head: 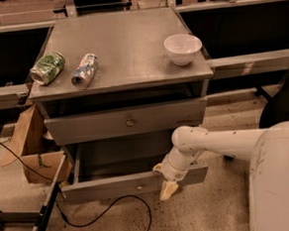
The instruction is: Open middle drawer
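Note:
The middle drawer (115,187) stands pulled out of the grey cabinet, its shallow grey tray (122,156) exposed. Its small knob (139,186) shows faintly on the front panel. My gripper (168,188) hangs down over the right part of that front panel, to the right of the knob, at the end of the white arm (221,144) that reaches in from the right. The drawer above (86,127), with a brass knob (129,122), sticks out only slightly.
On the cabinet top (130,49) lie a green can (47,68) and a silver can (84,70), with a white bowl (183,48) at the right. A cardboard box (38,159) stands to the left of the cabinet. A black cable (106,212) runs over the floor.

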You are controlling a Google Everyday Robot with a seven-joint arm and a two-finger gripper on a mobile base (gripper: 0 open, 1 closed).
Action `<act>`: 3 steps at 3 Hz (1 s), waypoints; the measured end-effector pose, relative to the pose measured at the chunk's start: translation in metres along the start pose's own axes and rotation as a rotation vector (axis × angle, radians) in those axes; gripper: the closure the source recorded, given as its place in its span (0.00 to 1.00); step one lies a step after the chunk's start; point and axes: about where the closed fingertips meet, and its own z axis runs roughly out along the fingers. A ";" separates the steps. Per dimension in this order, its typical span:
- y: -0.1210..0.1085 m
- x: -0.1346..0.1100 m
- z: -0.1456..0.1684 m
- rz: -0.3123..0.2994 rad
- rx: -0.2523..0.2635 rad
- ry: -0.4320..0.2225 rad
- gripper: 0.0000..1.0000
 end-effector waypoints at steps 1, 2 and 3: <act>0.007 0.000 0.003 -0.001 -0.014 0.003 0.00; 0.031 -0.001 0.011 -0.004 -0.046 -0.006 0.00; 0.030 0.000 0.011 -0.004 -0.046 -0.006 0.00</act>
